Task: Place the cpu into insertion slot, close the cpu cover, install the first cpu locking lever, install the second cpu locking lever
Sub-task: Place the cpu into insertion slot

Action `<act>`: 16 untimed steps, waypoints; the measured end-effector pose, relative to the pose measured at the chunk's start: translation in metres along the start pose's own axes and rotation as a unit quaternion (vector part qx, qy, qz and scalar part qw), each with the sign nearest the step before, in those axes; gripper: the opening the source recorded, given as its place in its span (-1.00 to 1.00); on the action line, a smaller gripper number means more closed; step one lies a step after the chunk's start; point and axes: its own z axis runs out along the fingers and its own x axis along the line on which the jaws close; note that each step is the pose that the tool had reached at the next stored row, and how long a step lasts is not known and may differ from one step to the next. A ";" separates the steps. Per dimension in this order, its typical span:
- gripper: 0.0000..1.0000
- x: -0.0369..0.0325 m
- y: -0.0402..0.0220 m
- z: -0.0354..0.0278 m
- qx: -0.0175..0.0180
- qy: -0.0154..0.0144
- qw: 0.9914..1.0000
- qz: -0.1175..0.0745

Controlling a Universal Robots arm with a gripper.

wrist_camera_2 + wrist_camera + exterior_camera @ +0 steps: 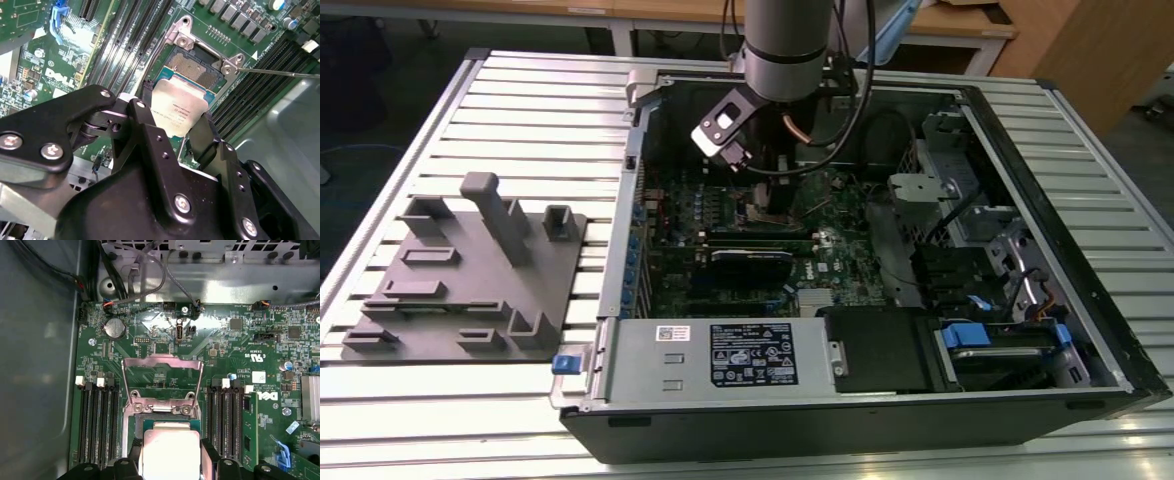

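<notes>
Hand (176,120) grips cpu (180,106) (over insertion slot (192,70)).

The exterior view stands off the arm, high above the counter (520,110). It looks steeply down into the open computer case (1067,190), with the insertion slot (767,203) well away from it. The first wrist view hangs close over the insertion slot (150,412) and faces almost straight down at it. The second wrist view sits nearer still, looking aslant at the slot (192,67) past the hand (175,117). Both wrist views share the slot and the cpu (177,107) gripped in the hand.
</notes>
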 end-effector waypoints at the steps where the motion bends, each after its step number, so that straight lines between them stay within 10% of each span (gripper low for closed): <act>1: 0.07 0.0000 -0.0001 0.0009 0.000 0.000 1.000 0.000; 16: 0.07 0.0008 -0.0022 0.0074 0.000 0.000 1.000 0.000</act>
